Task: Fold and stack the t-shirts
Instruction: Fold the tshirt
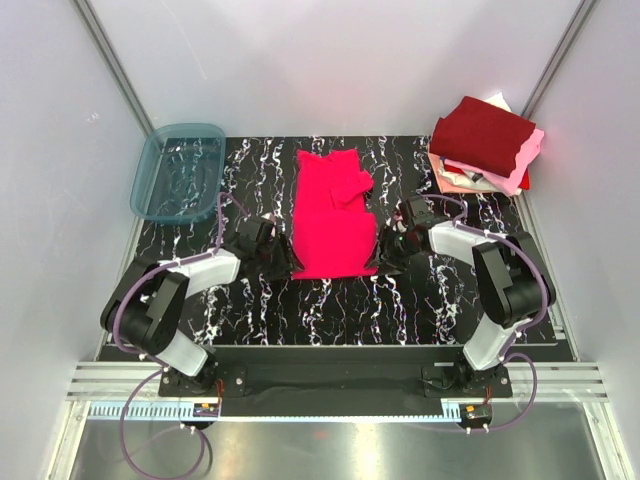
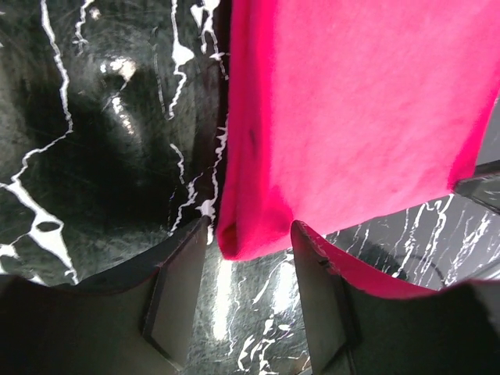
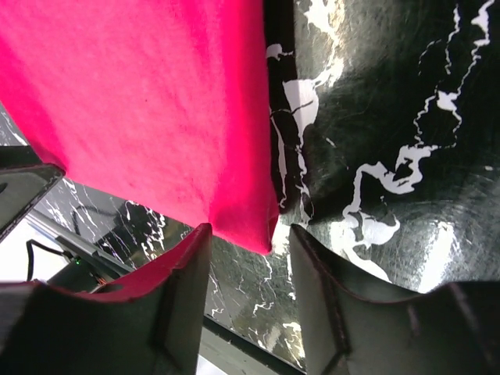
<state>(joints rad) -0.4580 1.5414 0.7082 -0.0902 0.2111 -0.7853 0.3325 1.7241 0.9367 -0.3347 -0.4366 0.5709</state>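
A bright pinkish-red t-shirt (image 1: 333, 212) lies lengthwise on the black marbled table (image 1: 330, 310), folded into a narrow strip. My left gripper (image 1: 283, 262) is open at its near left corner (image 2: 242, 234), which lies between the spread fingers. My right gripper (image 1: 381, 258) is open at its near right corner (image 3: 248, 226), also between the fingers. Neither grips the cloth. A stack of folded shirts (image 1: 487, 147), dark maroon on top with pale pink, salmon and white below, sits at the back right.
A translucent blue-grey plastic tub (image 1: 179, 171) stands at the back left. White walls close in both sides. The table's front edge runs just ahead of the arm bases.
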